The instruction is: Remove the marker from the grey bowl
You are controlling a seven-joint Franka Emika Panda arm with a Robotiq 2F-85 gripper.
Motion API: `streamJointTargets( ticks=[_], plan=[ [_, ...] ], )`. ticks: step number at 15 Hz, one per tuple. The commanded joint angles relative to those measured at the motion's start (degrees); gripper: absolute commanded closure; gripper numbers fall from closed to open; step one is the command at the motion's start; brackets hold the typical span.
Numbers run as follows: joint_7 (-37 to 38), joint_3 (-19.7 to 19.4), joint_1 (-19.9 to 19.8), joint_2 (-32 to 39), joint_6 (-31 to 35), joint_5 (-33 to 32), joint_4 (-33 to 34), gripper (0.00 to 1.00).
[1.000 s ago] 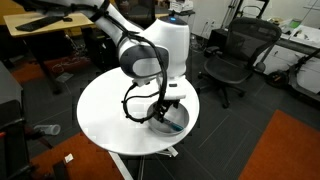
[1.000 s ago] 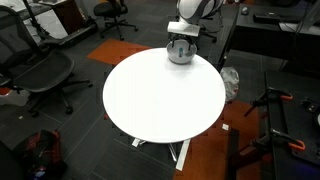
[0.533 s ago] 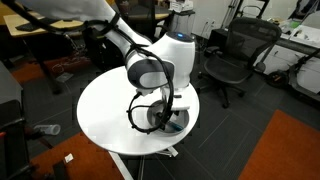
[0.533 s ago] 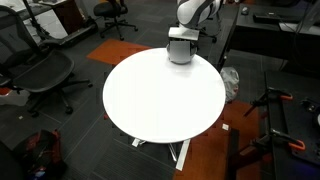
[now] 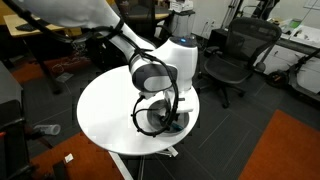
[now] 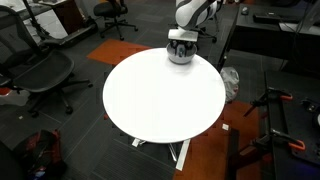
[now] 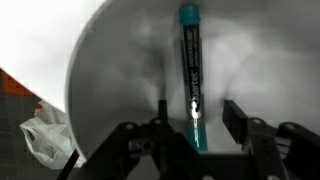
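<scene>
Marker (image 7: 190,75) lies inside grey bowl (image 7: 115,70), claw (image 7: 198,120) apparently open around it

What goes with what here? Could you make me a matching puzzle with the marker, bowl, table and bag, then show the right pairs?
Things:
1. marker
2. bowl
3. table
4. bag

Descriptions:
A. round, white, holds the bowl
B. crumpled on the floor
C. lying inside the bowl
D. grey, near the table's edge

Pairs: 1-C, 2-D, 3-A, 4-B
</scene>
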Motion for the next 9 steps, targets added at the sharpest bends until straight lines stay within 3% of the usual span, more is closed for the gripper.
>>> streamJointTargets(
  ticks=[1,5,9],
  plan=[
    [-2.5,0.4,-0.9,0.8,-2.7,2.0,2.6,0.73],
    [-2.6,0.6,-0.9,0.8,-2.5,2.5,2.7,0.99],
    [-3.4,0.7,-0.3,-2.0,-0.6,2.6,-0.3,0.95]
  ],
)
